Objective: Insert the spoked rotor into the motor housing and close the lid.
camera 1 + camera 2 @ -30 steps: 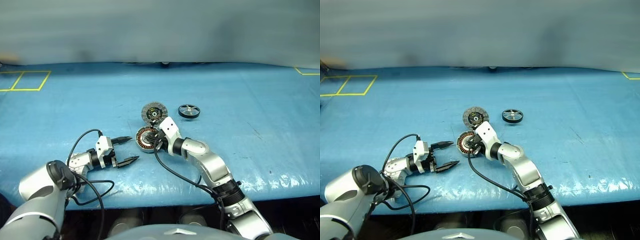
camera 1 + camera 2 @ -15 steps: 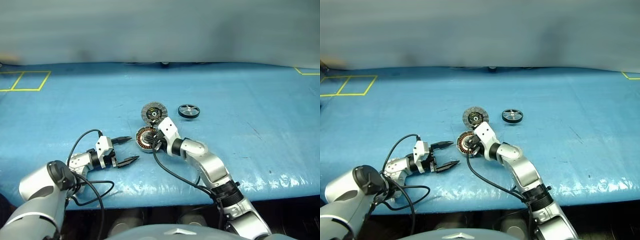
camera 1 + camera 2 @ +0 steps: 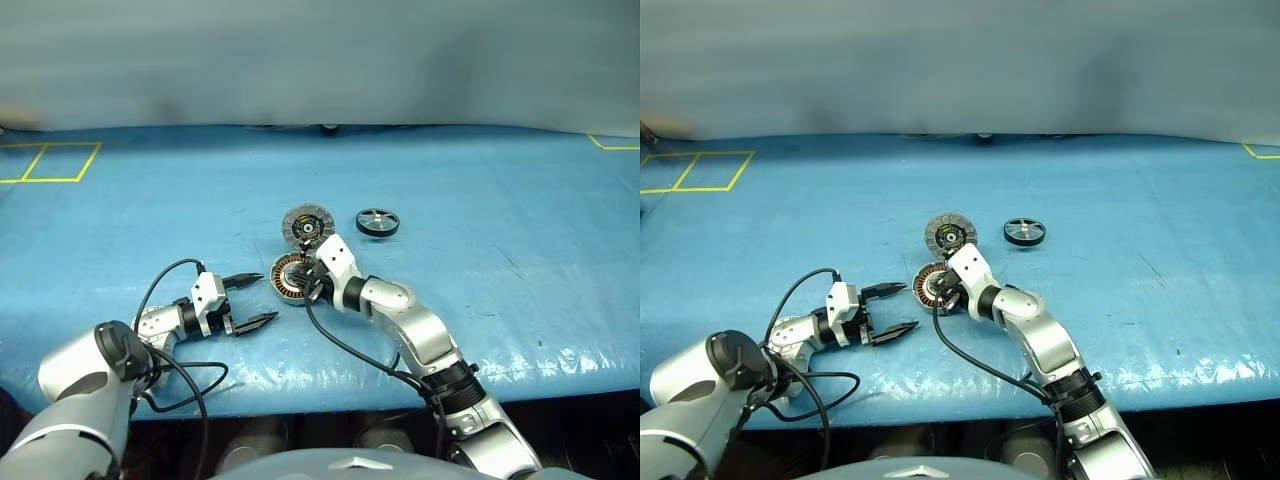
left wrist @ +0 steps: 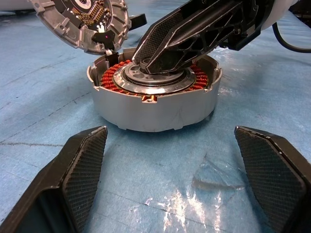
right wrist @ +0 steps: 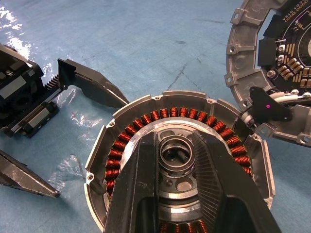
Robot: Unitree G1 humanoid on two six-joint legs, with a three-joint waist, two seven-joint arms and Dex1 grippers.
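The motor housing (image 3: 286,279) lies open in the middle of the blue table, showing copper windings and a silver hub (image 5: 177,154). Its lid (image 3: 303,225) is swung back behind it, ribbed face up, joined at the rim. The black spoked rotor (image 3: 378,222) rests flat on the table, to the right of the lid. My right gripper (image 5: 177,141) reaches down into the housing, its fingers (image 5: 141,194) shut against either side of the hub. My left gripper (image 3: 268,297) hovers just left of the housing, pointing at it, open and holding nothing.
The table (image 3: 520,200) is covered in blue plastic sheeting. A yellow tape square (image 3: 50,161) marks its far left corner. Black cables (image 3: 190,385) loop from my left arm near the front edge.
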